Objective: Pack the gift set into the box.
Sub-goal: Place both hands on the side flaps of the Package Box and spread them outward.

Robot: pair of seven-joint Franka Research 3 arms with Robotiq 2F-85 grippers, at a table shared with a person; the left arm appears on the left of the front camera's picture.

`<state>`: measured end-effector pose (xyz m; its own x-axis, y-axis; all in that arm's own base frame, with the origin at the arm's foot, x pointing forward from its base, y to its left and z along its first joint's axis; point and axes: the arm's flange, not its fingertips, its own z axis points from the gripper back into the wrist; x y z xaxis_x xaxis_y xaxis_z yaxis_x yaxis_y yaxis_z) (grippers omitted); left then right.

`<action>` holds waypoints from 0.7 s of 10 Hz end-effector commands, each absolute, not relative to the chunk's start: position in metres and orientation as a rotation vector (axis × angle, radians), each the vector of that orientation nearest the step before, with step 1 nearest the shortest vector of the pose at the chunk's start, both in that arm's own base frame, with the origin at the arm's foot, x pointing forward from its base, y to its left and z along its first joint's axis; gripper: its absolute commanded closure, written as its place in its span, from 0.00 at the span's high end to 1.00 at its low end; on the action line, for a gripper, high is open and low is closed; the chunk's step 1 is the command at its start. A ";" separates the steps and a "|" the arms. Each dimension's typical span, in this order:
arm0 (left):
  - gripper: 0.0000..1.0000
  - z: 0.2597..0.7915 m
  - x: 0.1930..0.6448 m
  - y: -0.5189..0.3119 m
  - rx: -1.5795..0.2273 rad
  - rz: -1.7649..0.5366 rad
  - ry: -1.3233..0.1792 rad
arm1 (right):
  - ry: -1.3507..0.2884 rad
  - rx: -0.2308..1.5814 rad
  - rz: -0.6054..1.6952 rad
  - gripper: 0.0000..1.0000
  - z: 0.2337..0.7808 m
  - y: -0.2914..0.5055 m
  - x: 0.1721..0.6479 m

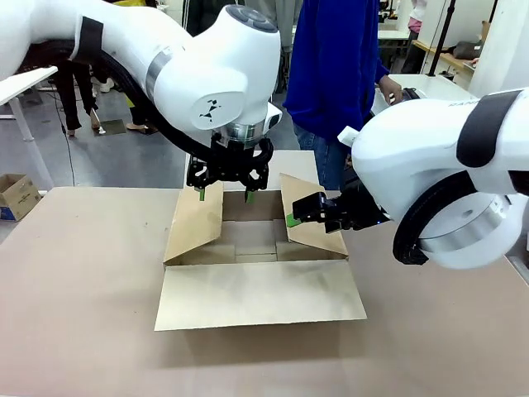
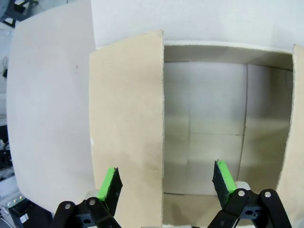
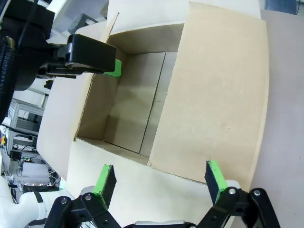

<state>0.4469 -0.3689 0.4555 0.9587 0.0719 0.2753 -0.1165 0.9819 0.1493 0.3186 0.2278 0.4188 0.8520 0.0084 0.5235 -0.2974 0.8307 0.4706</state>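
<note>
The box [image 1: 256, 294] stands open in the middle of the table, a plain brown carton with its front flap lying flat and its side flaps raised. Its inside [image 2: 209, 123] holds nothing that I can see. My left gripper [image 1: 225, 194] hangs open over the far left part of the opening, straddling the edge of the left flap [image 2: 126, 128]. My right gripper [image 1: 299, 211] is open at the right flap [image 3: 213, 95], with its green pads [image 3: 213, 178] on either side of the flap's near edge. The gift set is out of view.
A person in a blue top [image 1: 335, 74] stands at the far side of the table, right behind the box. A small cardboard box [image 1: 16, 194] sits on the floor at far left. The brown tabletop [image 1: 83, 273] stretches to both sides of the carton.
</note>
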 end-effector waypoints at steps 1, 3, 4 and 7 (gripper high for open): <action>1.00 0.442 0.449 -0.368 0.205 0.144 -0.314 | -0.544 0.571 0.163 1.00 0.420 0.228 0.318; 1.00 0.432 0.454 -0.361 0.289 0.137 -0.295 | -0.544 0.571 0.163 1.00 0.420 0.228 0.318; 1.00 0.427 0.458 -0.357 0.304 0.121 -0.287 | -0.544 0.571 0.163 1.00 0.420 0.228 0.318; 1.00 0.425 0.456 -0.345 0.312 0.106 -0.298 | -0.544 0.571 0.163 1.00 0.420 0.228 0.318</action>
